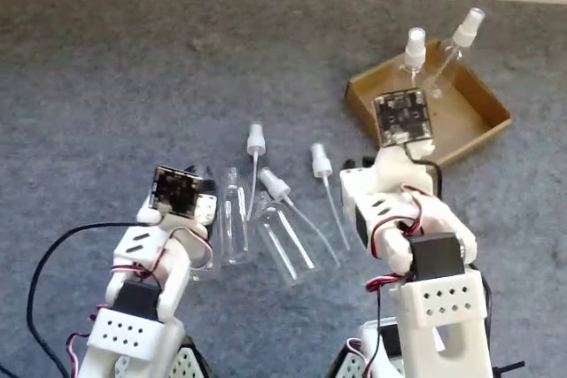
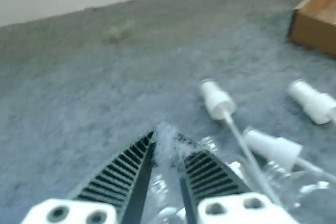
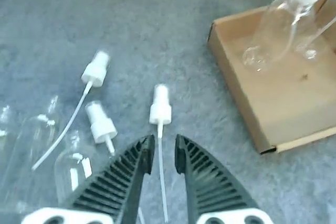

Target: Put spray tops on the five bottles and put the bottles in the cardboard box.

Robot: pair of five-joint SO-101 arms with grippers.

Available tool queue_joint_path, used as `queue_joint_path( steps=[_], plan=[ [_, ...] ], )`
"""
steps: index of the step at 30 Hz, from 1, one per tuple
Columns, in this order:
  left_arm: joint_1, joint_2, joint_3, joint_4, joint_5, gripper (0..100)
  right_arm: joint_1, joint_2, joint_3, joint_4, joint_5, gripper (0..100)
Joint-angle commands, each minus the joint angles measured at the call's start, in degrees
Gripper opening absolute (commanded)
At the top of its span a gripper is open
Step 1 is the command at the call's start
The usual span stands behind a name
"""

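Two capped clear plastic bottles (image 1: 415,59) lie in the brown cardboard box (image 1: 474,121) at upper right of the high view. At centre, three loose white spray tops (image 1: 256,141) and uncapped clear bottles (image 1: 285,250) lie on grey carpet (image 1: 115,86). The left gripper (image 2: 167,140) pinches another bottle's neck (image 2: 166,132). The right gripper (image 3: 164,144), jaws narrowly parted, hovers over one top's tube (image 3: 160,171).
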Motion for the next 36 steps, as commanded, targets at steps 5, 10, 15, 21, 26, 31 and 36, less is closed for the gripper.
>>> queue_joint_path(
  steps=[5, 10, 15, 21, 26, 31, 36],
  plan=[
    [-8.4, -0.1, -2.5, 3.3, -0.4, 1, -5.2, 2.8, -7.3, 9.0, 0.6, 5.2],
    [-10.6, 0.0, -2.5, 3.4, -0.4, 1, -8.9, 15.1, -17.6, 16.6, 0.3, 5.3],
    [-12.4, 0.4, -5.7, 8.3, -0.3, 1, -14.7, 25.6, -24.7, 19.4, 0.3, 5.3],
    [-13.1, 0.0, -7.6, 11.9, -0.1, 1, -21.9, 35.6, -26.4, 19.1, 0.3, 5.3],
    [-13.2, 0.0, -7.5, 12.0, -0.1, 1, -24.2, 44.4, -26.7, 19.1, 0.3, 7.9],
    [-15.0, 0.2, -7.5, 11.7, -0.1, 1, -24.2, 51.4, -26.8, 19.1, 0.2, 20.1],
    [-15.3, 0.3, -7.5, 11.7, -0.1, 1, -26.3, 53.0, -27.8, 19.0, 0.2, 24.2]
  ],
)
